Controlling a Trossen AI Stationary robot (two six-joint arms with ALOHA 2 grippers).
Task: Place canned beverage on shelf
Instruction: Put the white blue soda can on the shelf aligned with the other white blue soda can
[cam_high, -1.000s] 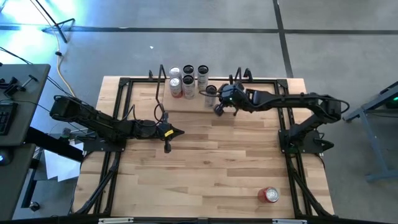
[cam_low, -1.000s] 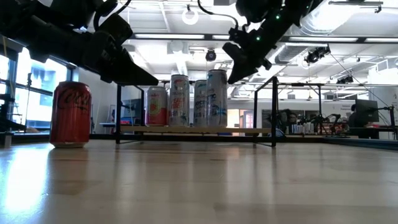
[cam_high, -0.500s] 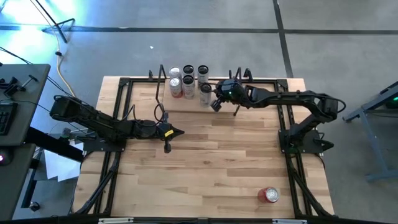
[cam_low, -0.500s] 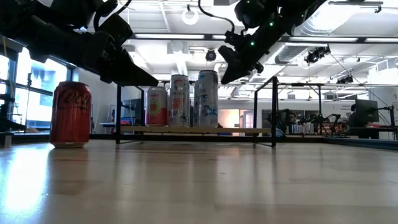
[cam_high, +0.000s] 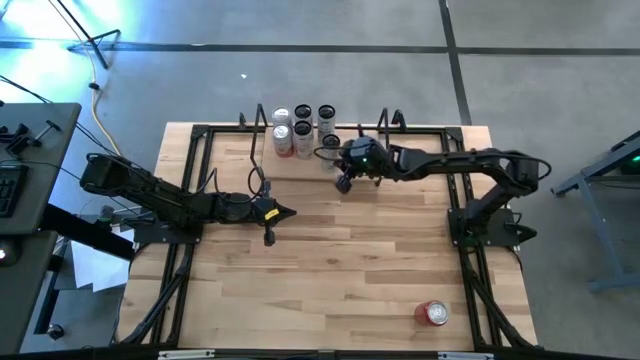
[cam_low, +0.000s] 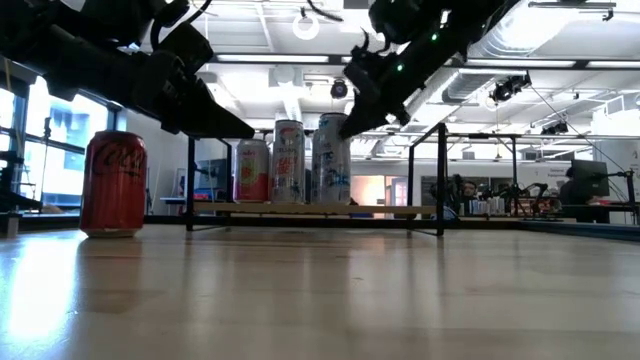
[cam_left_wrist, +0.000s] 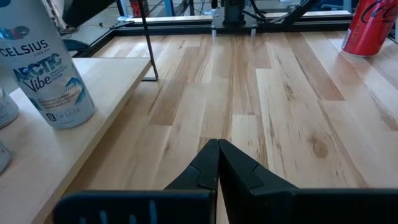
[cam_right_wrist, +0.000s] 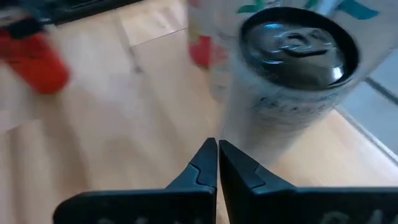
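The shelf (cam_high: 300, 168), a low light-wood plank with black rod uprights, stands at the table's far middle and carries several upright cans. The one at the right end of the row is a tall white-and-blue can (cam_low: 331, 160), also seen in my wrist views (cam_left_wrist: 50, 68) (cam_right_wrist: 292, 68). My right gripper (cam_high: 343, 184) is shut and hangs tipped down just to the near right of that can's top (cam_right_wrist: 217, 149). A red cola can (cam_high: 436, 313) stands on the tabletop at the near right. My left gripper (cam_high: 291, 212) is shut and waits above the table's middle left. My right gripper has its shut fingertips (cam_right_wrist: 208, 155) close beside the upper side wall (cam_right_wrist: 239, 118) of the white-and-blue can, slanting down from the table's right. I cannot tell whether they touch it. The can stands upright on the shelf.
Black frame rails (cam_high: 200, 135) run along the table's edges. Bare wooden tabletop (cam_high: 350, 270) lies between the shelf and the near edge. The red cola can (cam_low: 113, 183) stands close before the low camera.
My right gripper has moved toward the table's left edge and a little toward the near edge, tipping up a little and staying shut. The white-and-blue can has slid left along the shelf, upright, and now stands beside the other cans.
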